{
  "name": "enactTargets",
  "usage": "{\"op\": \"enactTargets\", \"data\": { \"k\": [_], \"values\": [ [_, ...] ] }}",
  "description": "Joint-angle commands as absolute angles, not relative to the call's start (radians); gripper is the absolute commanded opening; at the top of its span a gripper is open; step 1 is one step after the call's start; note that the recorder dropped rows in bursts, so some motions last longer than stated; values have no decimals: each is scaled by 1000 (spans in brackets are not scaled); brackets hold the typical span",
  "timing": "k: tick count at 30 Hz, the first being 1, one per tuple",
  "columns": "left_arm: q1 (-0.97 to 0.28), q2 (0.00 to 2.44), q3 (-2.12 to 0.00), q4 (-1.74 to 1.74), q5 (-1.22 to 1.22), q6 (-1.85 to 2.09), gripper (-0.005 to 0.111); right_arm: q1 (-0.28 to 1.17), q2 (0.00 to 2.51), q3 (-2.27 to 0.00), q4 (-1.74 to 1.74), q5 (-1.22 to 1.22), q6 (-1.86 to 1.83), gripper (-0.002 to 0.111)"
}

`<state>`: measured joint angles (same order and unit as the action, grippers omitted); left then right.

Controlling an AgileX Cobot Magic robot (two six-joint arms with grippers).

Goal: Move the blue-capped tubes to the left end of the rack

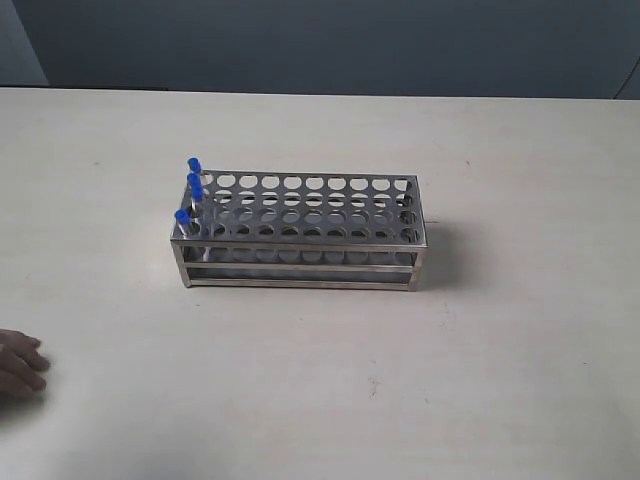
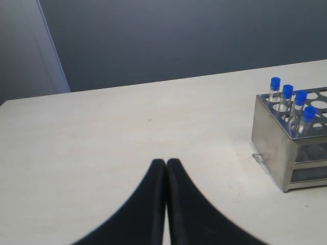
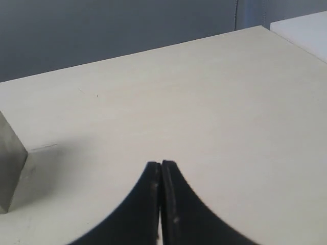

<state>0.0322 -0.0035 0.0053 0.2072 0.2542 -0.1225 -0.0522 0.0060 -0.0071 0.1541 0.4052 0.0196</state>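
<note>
The silvery metal rack stands mid-table in the exterior view. Several blue-capped tubes stand upright in the holes at its left end. In the left wrist view the same rack is off to one side, its tubes lined up along the near end. My left gripper is shut with nothing in it, well short of the rack over bare table. My right gripper is also shut and empty, with only the rack's solid end showing beside it. Neither gripper shows in the exterior view.
A person's hand rests on the table at the front left edge of the exterior view. A white surface lies beyond the table corner in the right wrist view. A dark wall runs behind the table.
</note>
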Motion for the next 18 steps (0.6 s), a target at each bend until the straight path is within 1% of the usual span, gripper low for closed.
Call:
{"op": "enactTargets", "data": {
  "k": [1,18],
  "values": [
    [28,0,0,202,246,-123,1,-57,0,0,104,392,17,0],
    [28,0,0,202,246,-123,1,-57,0,0,138,388,19,0]
  ]
}}
